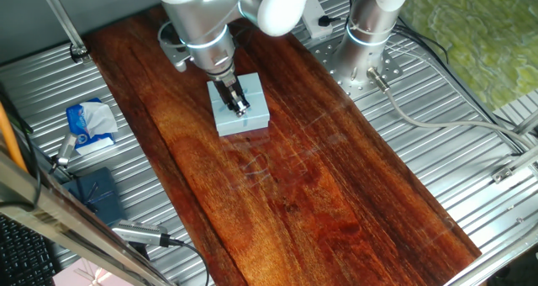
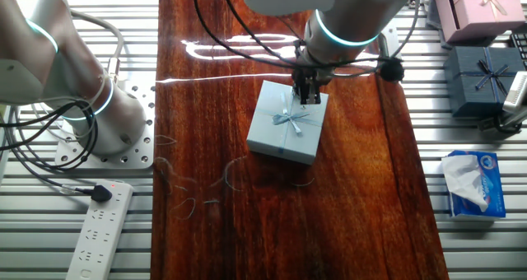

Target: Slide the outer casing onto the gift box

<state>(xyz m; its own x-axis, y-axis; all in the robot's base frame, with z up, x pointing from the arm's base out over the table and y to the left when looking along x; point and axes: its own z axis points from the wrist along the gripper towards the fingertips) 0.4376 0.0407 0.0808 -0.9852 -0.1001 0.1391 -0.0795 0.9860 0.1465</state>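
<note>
The outer casing (image 1: 253,118) is a small square light-blue sleeve lying flat on the wooden board (image 1: 328,185). Its pale ribbon bow and cross show on its top face in the other fixed view (image 2: 284,136). My gripper (image 1: 238,106) points straight down over the casing's far edge, by the bow (image 2: 307,97). Its fingertips are close together and touch or nearly touch the top face. They grasp nothing that I can see. The gift box tray with its dark lining and tan block is not in view.
A second arm's base (image 1: 370,34) stands at one corner of the board. A tissue pack (image 2: 471,184), a dark navy box (image 2: 482,78) and a pale pink box (image 2: 482,8) sit on the metal table beside the board. A power strip (image 2: 103,226) lies at the opposite side.
</note>
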